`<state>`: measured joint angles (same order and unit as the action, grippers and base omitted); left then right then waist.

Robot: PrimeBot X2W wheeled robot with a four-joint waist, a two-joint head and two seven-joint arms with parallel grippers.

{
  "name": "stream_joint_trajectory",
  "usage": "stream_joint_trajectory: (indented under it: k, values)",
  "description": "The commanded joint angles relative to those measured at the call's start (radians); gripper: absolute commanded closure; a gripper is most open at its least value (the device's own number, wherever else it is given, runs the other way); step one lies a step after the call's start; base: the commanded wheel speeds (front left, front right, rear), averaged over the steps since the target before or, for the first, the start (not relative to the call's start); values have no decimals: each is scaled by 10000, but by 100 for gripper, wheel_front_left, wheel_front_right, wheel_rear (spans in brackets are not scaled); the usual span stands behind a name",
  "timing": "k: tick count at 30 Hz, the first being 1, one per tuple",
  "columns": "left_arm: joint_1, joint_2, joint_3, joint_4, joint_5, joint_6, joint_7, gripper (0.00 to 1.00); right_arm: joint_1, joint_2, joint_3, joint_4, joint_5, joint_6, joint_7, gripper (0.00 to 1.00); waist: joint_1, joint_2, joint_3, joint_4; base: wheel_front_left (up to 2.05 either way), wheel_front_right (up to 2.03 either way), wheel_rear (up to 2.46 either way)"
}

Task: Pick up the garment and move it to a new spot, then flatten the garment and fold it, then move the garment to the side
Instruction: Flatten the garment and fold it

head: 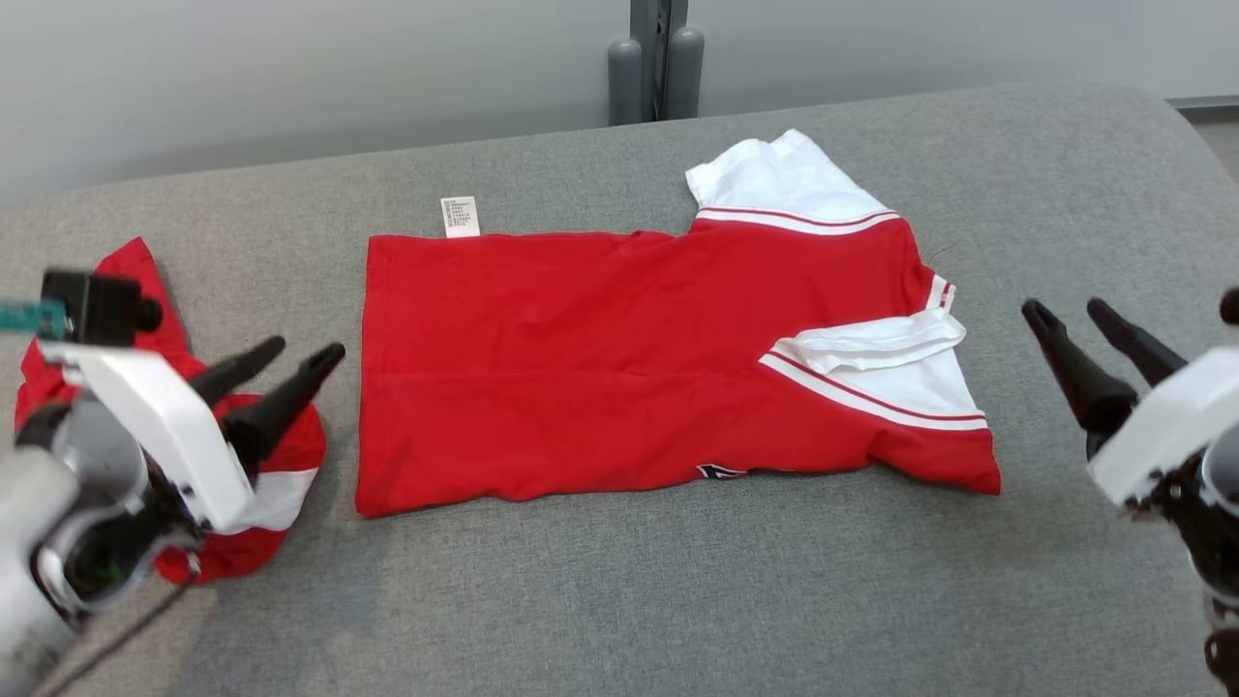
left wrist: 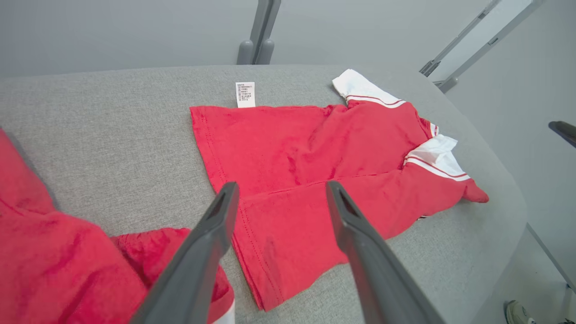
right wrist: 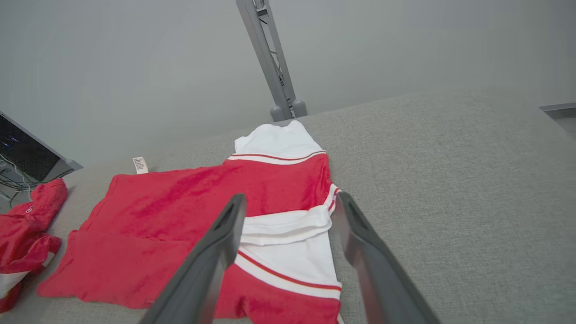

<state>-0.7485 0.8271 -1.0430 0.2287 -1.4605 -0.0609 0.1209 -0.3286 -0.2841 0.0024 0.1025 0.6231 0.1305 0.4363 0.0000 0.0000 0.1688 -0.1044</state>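
A red garment (head: 600,358) with white sleeves lies flat in the middle of a grey fabric-covered bench (head: 678,600). Its long axis runs side to side across the head view. The straight hem faces the robot's left, and the white sleeves and neckline point to its right. It looks folded lengthwise, with one sleeve (head: 871,344) turned over on top. A small white care label (head: 460,216) sticks out from the far edge near the hem end. The left end effector (head: 305,350) hangs just beyond the hem, fingers spread and released, grasping nothing, above a crumpled red garment (head: 131,266). The right end effector (head: 1065,310) sits past the sleeve end, likewise spread and empty, apart from the cloth.
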Motion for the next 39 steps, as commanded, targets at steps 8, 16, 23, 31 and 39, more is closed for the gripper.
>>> stream_joint_trajectory:
  k: [8, 16, 23, 31, 39]
  values:
    - [2100, -273, 319, -1153, 298, 1580, -2942, 0, 1457, 314, -159, -10, -414, 4, -1474, 0, 0, 0, -19, -31, 0, 0, 0]
    - [3144, -850, 241, -1350, 792, 2567, -3693, 0, 1650, 717, -333, 1401, -354, 5, -2051, 0, 0, 0, 172, -4, 0, 0, 0]
    - [2713, -1312, -99, -428, 1244, 2694, -3452, 0, 918, 765, 160, 2831, 152, 4, -2194, 0, 0, 0, 279, 116, 0, 0, 0]
    - [2294, -2187, -455, 959, 1128, 2179, -2803, 0, 443, 686, 747, 3636, 554, 5, -2004, 0, 0, 0, 361, 236, 0, 0, 0]
    - [2028, -2647, -564, 2030, 1116, 1665, -2597, 0, 203, 699, 1382, 4027, 834, 5, -1958, 0, 0, 0, 359, 187, 0, 0, 0]
